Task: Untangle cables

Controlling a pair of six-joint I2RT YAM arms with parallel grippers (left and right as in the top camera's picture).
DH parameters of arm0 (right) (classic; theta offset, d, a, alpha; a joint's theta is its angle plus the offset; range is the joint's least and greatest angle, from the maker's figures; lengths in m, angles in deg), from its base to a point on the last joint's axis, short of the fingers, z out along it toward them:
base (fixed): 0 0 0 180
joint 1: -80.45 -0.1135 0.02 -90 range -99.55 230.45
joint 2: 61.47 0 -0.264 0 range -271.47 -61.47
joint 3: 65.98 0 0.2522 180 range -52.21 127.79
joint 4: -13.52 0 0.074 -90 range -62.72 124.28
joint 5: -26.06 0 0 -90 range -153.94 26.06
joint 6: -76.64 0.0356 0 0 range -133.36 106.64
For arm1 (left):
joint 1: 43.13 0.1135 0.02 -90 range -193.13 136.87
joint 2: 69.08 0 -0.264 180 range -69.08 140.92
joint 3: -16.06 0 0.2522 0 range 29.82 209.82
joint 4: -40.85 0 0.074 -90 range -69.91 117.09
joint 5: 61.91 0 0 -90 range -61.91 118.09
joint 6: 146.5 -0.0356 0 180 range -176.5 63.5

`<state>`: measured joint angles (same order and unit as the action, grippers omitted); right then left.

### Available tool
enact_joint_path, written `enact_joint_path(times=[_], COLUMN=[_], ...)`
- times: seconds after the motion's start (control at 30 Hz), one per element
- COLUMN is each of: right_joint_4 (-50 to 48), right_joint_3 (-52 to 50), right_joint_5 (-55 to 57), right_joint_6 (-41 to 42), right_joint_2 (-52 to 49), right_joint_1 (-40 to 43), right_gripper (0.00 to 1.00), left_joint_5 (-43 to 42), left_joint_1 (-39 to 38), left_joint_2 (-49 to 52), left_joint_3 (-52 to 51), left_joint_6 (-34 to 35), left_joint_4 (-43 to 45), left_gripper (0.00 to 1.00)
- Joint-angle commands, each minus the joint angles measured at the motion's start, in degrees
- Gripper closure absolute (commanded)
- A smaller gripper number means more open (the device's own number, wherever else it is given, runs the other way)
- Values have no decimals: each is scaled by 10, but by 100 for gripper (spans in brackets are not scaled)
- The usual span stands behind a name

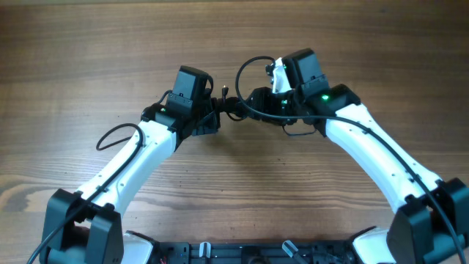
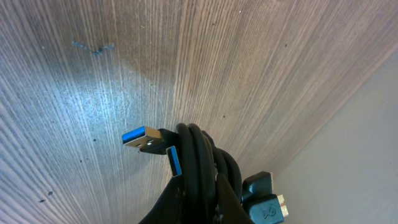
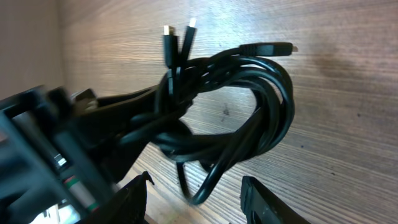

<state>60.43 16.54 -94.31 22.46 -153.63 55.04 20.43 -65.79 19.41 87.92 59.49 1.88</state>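
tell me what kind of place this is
Probably a robot lab or test bench rather than a home: a plain wooden table, two white robot arms reaching over it, and a bundle of black cables between them.

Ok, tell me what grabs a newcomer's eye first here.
A knot of black cables is held over the middle of the wooden table. Two blue-tongued USB plugs jut from the bundle clamped in the left end effector. The right end effector stands open by the coil.
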Motion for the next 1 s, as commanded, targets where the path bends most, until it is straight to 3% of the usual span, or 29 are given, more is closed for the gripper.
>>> enact_joint_path(times=[0.0,0.07,0.37,0.53,0.63,0.7,0.83,0.97], right_joint_4=[-7,-19,-40,-33,-18,52,182,183], right_joint_3=[-3,-3,-3,-2,-2,4,15,16], right_joint_5=[12,12,12,-9,-86,-114,-95,-130], right_joint_6=[17,19,18,-21,-118,-197,-275,-282], right_joint_2=[-29,-42,-54,-50,-33,-23,-22,-22], right_joint_1=[-11,-15,-15,-13,3,24,78,136], right_gripper=[50,55,96,96,96,96,96,96], left_joint_5=[-15,-15,-15,21,77,89,88,88], left_joint_1=[2,2,2,2,5,14,35,43], left_joint_2=[-4,-4,-4,-4,-4,-4,-4,-4], left_joint_3=[3,3,3,3,3,3,3,3], left_joint_6=[90,90,90,90,90,90,90,90], left_joint_4=[4,4,1,-27,-65,-85,-96,-105], left_gripper=[96,96,96,96,96,96,96,96])
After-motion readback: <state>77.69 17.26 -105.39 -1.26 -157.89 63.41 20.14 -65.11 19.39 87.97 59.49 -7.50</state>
